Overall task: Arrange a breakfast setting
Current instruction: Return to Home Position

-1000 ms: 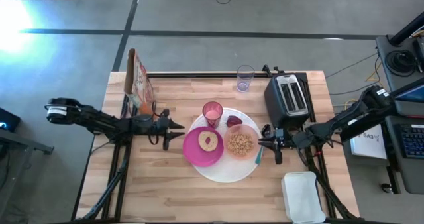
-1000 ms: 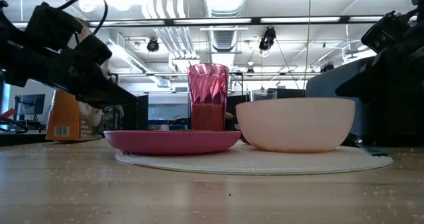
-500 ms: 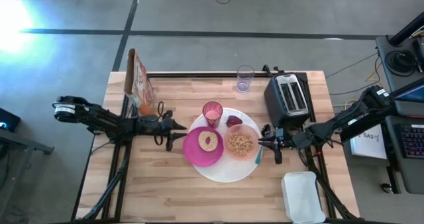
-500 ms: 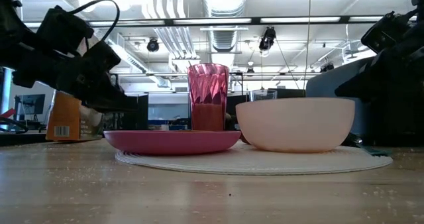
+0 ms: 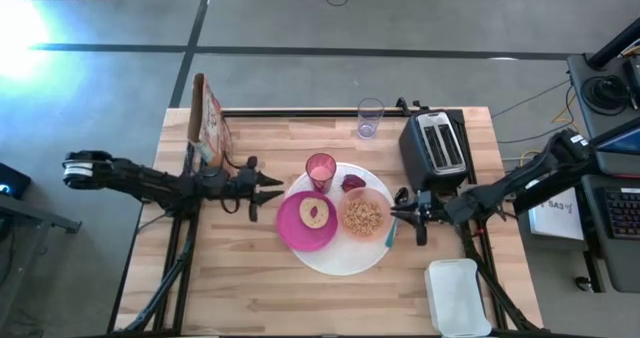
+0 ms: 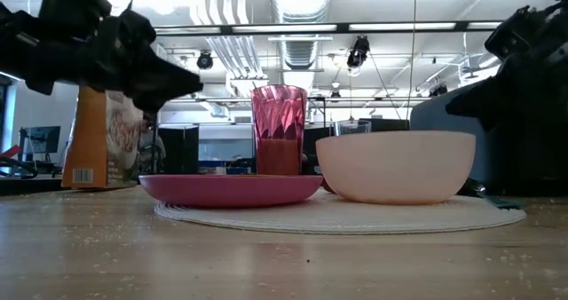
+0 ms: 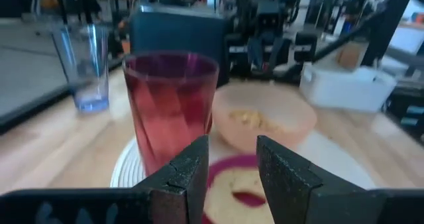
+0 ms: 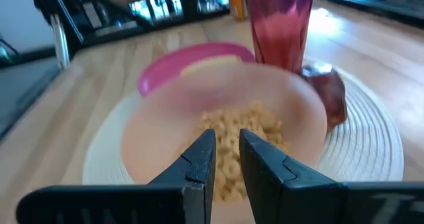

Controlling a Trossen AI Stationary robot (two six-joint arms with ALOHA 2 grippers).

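High view: the wooden table (image 5: 200, 278) is seen with the setting gathered near its middle.

- Left gripper (image 5: 272, 186) is held above the table just beside the magenta plate. Its fingers are slightly spread and nothing is pinched.
- Right gripper (image 5: 398, 216) is held just beside the bowl. Its fingers are parted by a narrow gap and are also empty. Since nothing is gripped, both arms are judged free to draw back to rest.
- Round white table mat (image 5: 340, 261) serves as the base, and every piece is set on it.
- Magenta plate (image 5: 291, 230) lies on the mat's left part, with a bagel half on it.
- Peach bowl (image 5: 383, 202) of cereal sits beside that plate, nearly touching it.
- Pink cup (image 5: 321, 169) stands upright at the mat's far edge, within a diner's reach.
- Apple (image 5: 353, 183) is tucked between the cup and the bowl.
- Teal-handled spoon (image 5: 390, 234) lies on the mat, just beside the bowl.

Writing: a barcode is seen on the cereal box (image 6: 105, 140). No brand can be read.
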